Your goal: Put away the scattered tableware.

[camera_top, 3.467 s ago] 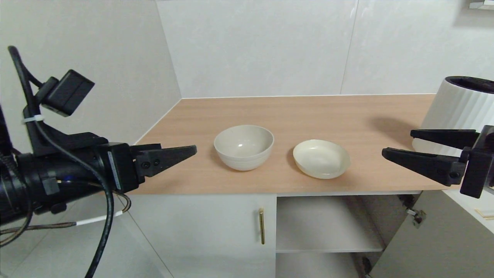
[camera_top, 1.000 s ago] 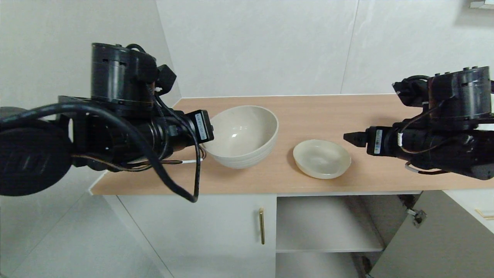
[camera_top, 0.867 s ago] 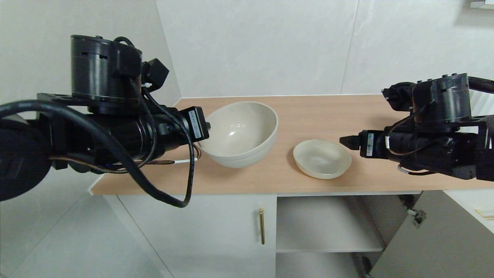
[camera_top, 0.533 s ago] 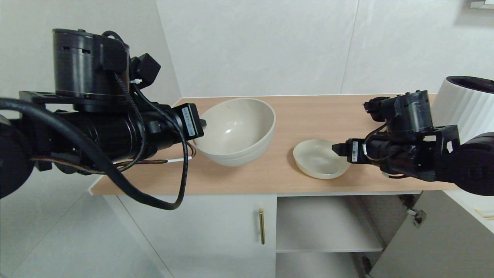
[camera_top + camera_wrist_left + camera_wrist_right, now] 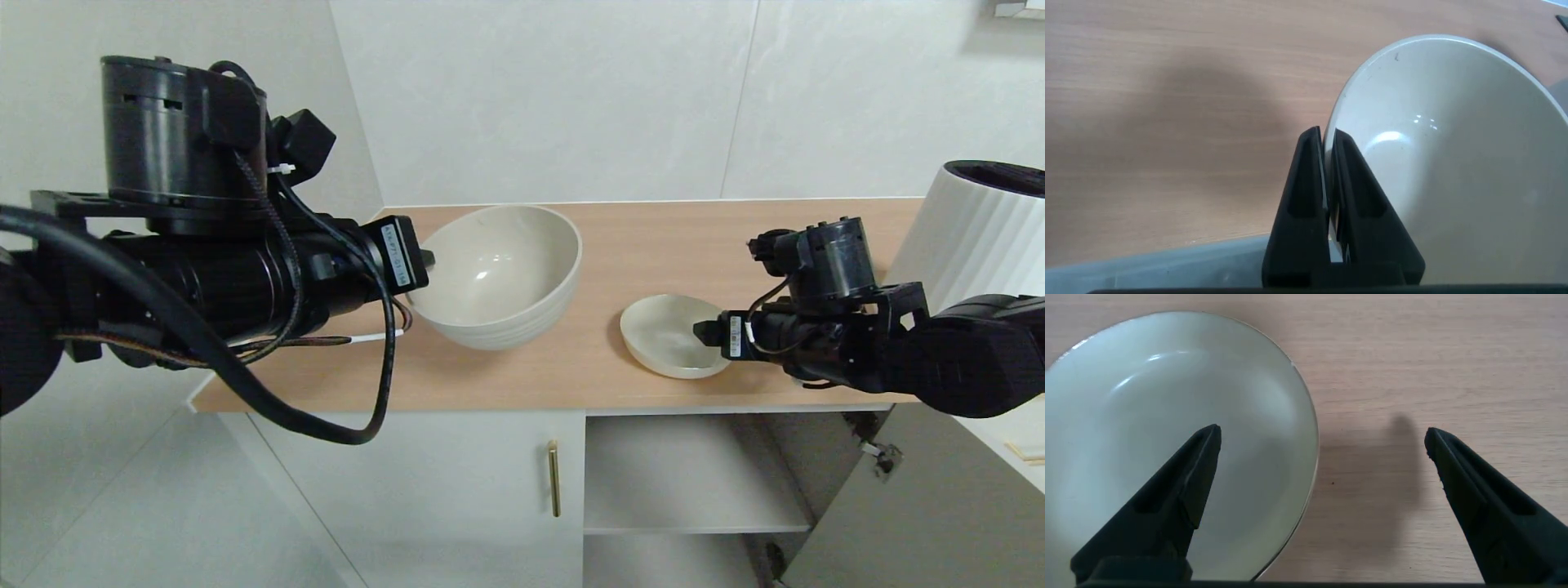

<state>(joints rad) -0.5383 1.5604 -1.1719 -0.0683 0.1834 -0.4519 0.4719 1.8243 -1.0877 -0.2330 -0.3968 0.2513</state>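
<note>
A deep cream bowl (image 5: 498, 273) hangs tilted just above the wooden counter (image 5: 694, 237), with my left gripper (image 5: 424, 261) shut on its near-left rim. In the left wrist view the two fingers of that gripper (image 5: 1328, 143) pinch the bowl (image 5: 1454, 163) wall between them. A small shallow plate (image 5: 665, 335) lies flat near the counter's front edge. My right gripper (image 5: 704, 331) is open at its right rim. In the right wrist view that gripper (image 5: 1321, 434) has one finger over the plate (image 5: 1167, 441), the other over bare wood.
A tall white ribbed container (image 5: 971, 229) stands at the counter's right end, close behind my right arm. Below the counter a cabinet stands open with a white shelf (image 5: 694, 490) inside. Beside it is a shut door with a gold handle (image 5: 553, 478). Walls close in at left and back.
My left gripper has taken the bowl by its rim, then lifted and tilted it leftward. My right arm has come down and in to the plate's right rim.
</note>
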